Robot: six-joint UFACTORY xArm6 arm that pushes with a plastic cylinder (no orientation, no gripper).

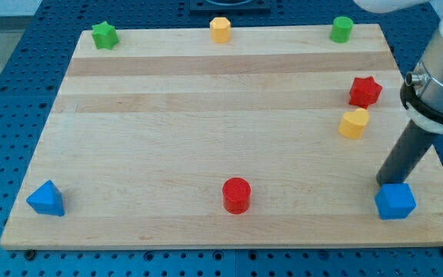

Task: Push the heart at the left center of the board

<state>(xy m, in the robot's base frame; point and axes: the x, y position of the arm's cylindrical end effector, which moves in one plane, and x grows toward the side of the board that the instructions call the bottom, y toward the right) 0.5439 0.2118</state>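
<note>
A yellow heart (pixel 353 123) lies near the board's right edge, just below a red star (pixel 364 91). My tip (pixel 384 183) is at the lower right of the wooden board (pixel 191 123), right against the upper left side of a blue block (pixel 395 201). The tip is below and to the right of the yellow heart, well apart from it. The dark rod rises up and to the right from the tip to the arm's grey body.
A green star (pixel 104 35), a yellow hexagon (pixel 220 29) and a green cylinder (pixel 341 29) stand along the top edge. A red cylinder (pixel 236 195) is at the bottom middle. A blue triangle (pixel 46 199) is at the bottom left corner.
</note>
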